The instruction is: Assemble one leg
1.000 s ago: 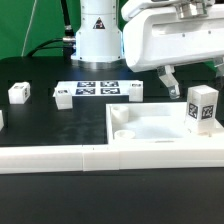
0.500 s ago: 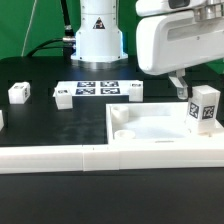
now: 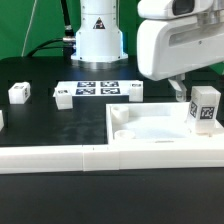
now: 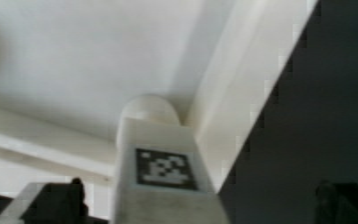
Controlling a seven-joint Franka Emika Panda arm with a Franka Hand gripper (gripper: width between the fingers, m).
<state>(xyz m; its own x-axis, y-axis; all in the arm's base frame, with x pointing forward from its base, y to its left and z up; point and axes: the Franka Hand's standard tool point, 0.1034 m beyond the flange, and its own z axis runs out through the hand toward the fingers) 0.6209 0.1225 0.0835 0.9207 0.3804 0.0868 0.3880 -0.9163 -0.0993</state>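
So here we've got the leg (image 3: 205,105), a small white plastic oblong block with a black-and-white square tag on the face turned toward the exterior camera. It's standing upright on its end, and in the exterior view we can see the top end is flat, with the tag further down the side. It sits inside the big white tray-shaped plastic panel (image 3: 150,128), right up against the panel's raised rim, over by the black desk's (image 3: 50,125) edge on the exterior view's right. In the wrist view there's bare desk just past that rim.

The chunky white Panda arm (image 3: 180,45) comes down from above at that same edge of the desk and hangs over the leg, pointing pretty much straight down. In the exterior view we only make out one of the dark fingers (image 3: 179,90) below the white housing, just beside the leg on the exterior view's left. The wrist view settles it though: the gripper (image 4: 202,203) has its jaws spread wide, one dark tip on each side of the leg with a clear gap both ways, so nothing is clamped and neither tip touches the block.

Farther back on the desk we see the marker board (image 3: 100,89).
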